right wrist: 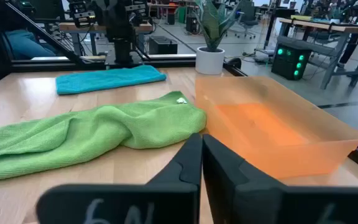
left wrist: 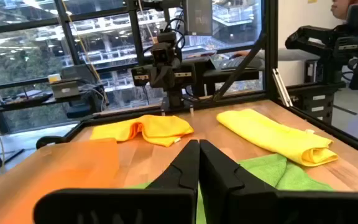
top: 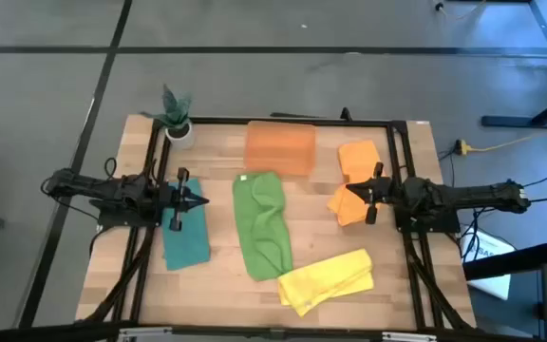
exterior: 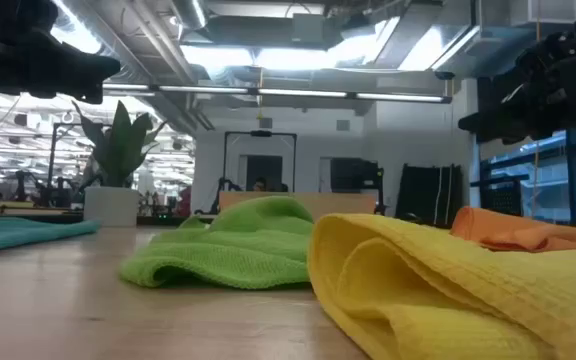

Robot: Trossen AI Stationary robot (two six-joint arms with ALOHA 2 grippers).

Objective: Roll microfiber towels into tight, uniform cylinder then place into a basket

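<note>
Towels: one green (top: pixel 261 224), teal (top: pixel 185 237), yellow (top: pixel 329 279), one orange (top: pixel 356 180).

The worktop (top: pixel 216 285) was pale wood with a smooth, matt top. The towels, like the green one (right wrist: pixel 92 134) and the yellow one (exterior: pixel 448 290), were soft, fuzzy cloth. The basket (right wrist: pixel 278 134) was see-through orange plastic.

Green towel (top: pixel 262 224), yellow towel (top: pixel 329 279), orange basket (top: pixel 280 147)

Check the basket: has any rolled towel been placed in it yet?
No, the basket holds no towel; the green towel lies unrolled on the table beside it.
</note>
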